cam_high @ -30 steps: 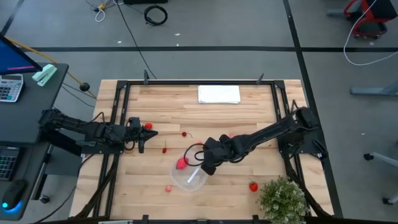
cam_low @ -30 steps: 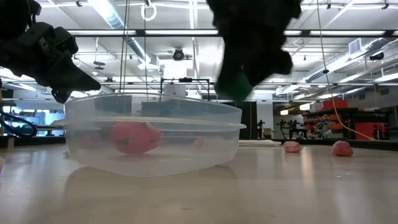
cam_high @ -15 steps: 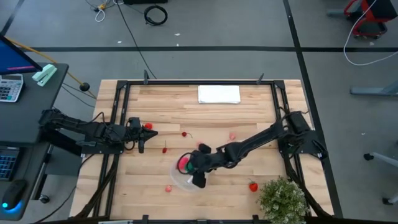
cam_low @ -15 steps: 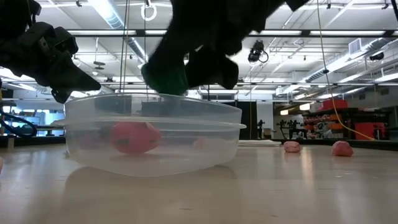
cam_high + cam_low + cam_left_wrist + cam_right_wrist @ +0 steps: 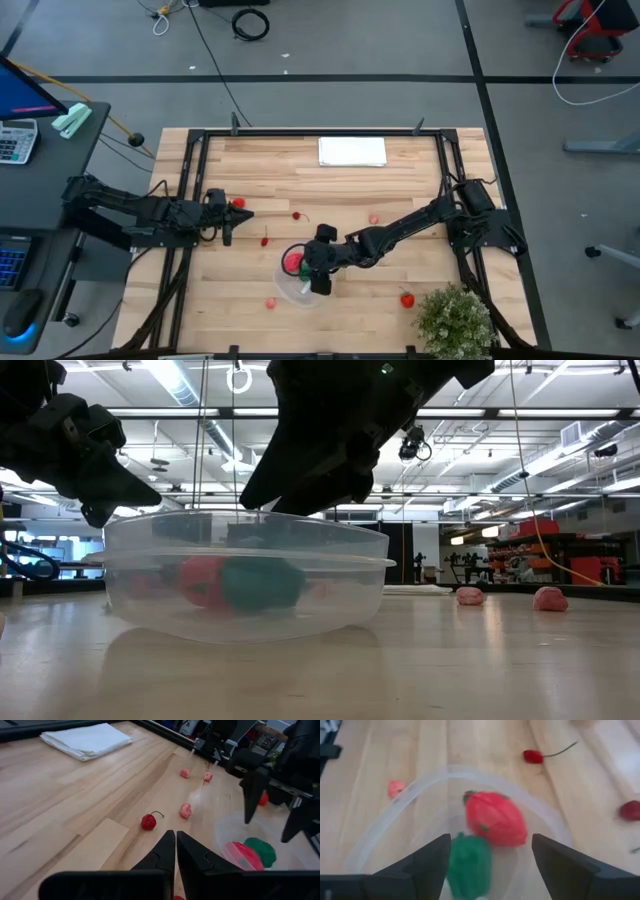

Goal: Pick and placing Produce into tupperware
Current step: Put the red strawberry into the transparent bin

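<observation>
Green produce below parted right gripper

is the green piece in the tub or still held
In the tub: the green piece lies beside the red one inside the tupperware, below the right gripper's open fingers.

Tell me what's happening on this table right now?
The right claw hangs open over the clear tupperware, where a green toy vegetable now lies beside a red strawberry-like piece; half a second ago it was still in the claw. The left claw waits shut near the table's left edge. Several red and pink pieces are still scattered on the wooden table.
</observation>
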You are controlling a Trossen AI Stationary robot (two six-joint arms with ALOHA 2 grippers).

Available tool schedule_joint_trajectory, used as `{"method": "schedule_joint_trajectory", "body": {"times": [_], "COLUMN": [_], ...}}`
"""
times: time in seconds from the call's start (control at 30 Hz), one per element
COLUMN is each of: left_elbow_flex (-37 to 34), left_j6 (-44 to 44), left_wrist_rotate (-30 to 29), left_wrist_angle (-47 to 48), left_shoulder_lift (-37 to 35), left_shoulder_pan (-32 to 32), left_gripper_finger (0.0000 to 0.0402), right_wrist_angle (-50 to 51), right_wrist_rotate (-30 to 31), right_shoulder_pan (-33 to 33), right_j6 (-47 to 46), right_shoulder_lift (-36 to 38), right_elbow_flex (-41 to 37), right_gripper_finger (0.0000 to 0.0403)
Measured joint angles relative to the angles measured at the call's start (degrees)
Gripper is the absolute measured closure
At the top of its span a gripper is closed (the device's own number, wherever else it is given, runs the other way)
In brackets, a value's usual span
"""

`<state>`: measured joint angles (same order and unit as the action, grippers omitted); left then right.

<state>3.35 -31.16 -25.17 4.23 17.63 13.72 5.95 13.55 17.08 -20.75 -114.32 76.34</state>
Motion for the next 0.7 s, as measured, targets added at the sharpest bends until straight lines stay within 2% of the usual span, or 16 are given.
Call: {"method": "schedule_joint_trajectory", "body": {"times": [0.2, 0.37, 0.53, 0.6, 0.7], "left_elbow_flex": [-0.13, 1.80, 3.78, 3.71, 3.70], "left_j6": [4.36, 10.43, 1.83, -1.32, -1.57], "left_wrist_rotate": [-0.35, -0.54, -0.67, -0.10, 0.89], "left_wrist_angle": [-1.01, 2.57, 16.91, 17.14, 17.12], "left_shoulder_lift": [0.00, 0.37, 1.45, 2.78, 5.71], "left_shoulder_pan": [-1.05, -4.84, -9.04, -10.16, -11.07], "left_gripper_finger": [0.0366, 0.0327, 0.0261, 0.0237, 0.0213], "right_wrist_angle": [0.10, 0.84, 1.32, 1.18, 2.12], "right_wrist_rotate": [1.83, 2.51, 2.71, 2.95, 2.92], "right_shoulder_pan": [-2.95, -5.20, -6.42, -6.56, -6.58], "right_j6": [4.01, 5.42, 5.67, 6.55, 7.80], "right_shoulder_lift": [2.45, 5.95, 9.04, 9.76, 10.36], "right_elbow_flex": [0.00, 0.11, 0.11, 0.11, 0.11], "right_gripper_finger": [0.0114, 0.0118, 0.0120, 0.0121, 0.0121]}}
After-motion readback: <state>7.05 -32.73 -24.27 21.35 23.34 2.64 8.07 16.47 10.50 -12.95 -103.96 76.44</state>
